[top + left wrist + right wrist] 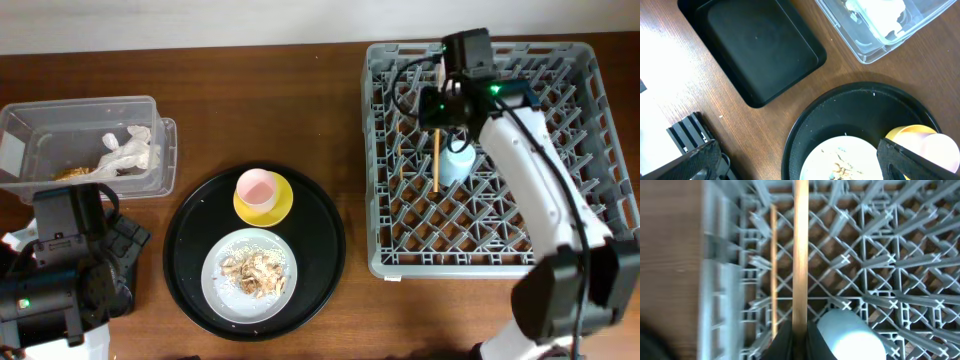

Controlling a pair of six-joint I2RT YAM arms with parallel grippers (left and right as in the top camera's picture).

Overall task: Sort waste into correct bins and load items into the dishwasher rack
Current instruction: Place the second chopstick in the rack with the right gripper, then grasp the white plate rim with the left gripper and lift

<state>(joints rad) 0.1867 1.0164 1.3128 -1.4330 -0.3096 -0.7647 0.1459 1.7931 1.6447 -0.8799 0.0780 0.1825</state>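
Right claw [799, 342] clenched on one chopstick [800, 255] over the dishwasher rack [400, 235], beside the light-blue cup [850, 337]. A second chopstick [773, 265] lies in the rack. Left claw [797, 155] released, spread over the round black tray [850, 105].

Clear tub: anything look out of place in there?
Possibly. Brownish bits lie beside the crumpled tissue in the clear tub, looking like food scraps mixed with paper; too small to be sure.

1 chopstick [800, 255] gripped over grey rack [890, 260]
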